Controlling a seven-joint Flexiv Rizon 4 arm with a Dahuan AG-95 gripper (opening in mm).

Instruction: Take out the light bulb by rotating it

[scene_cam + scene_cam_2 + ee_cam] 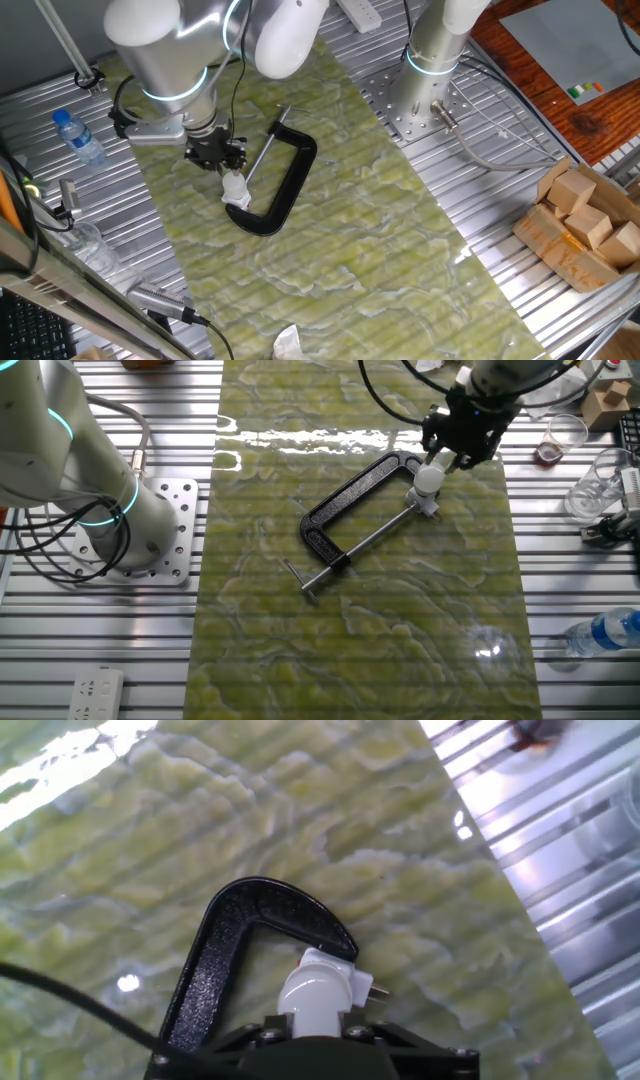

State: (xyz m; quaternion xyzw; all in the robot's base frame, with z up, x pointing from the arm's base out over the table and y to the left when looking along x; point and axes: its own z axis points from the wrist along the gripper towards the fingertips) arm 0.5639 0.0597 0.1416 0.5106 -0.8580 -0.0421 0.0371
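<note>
While the claw (pixel 232 165) hangs low over the green marbled mat (pixel 330 230), the light bulb (pixel 235 187) sits directly beneath it, held in a small white socket (pixel 428 501) gripped at the jaw end of the black C-clamp (pixel 285 185). From the hand view, the bulb (pixel 312 1005) rises right up to the black body of the claw (pixel 320 1045), but the fingertips are out of sight there, and the fingers are closed onto the bulb, gripping it.

Closest to the bulb is the clamp itself: its curved black frame wraps round one side of the socket, and its long steel screw (pixel 370 538) runs away from the socket across the mat to a small crossbar handle (pixel 298 577). A short metal pin (pixel 378 991) juts from the socket's side.

Farther off, on the ribbed metal bench (pixel 480 200), lie a clear water bottle with a blue cap (pixel 78 135), a crumpled white scrap (pixel 288 343) at the mat's near edge, a box of wooden blocks (pixel 585 225), some clear cups (pixel 590 490) and a white power strip (pixel 98 693). All of these stand well apart from the bulb. A second arm's base (pixel 110 510) is bolted beside the mat.
</note>
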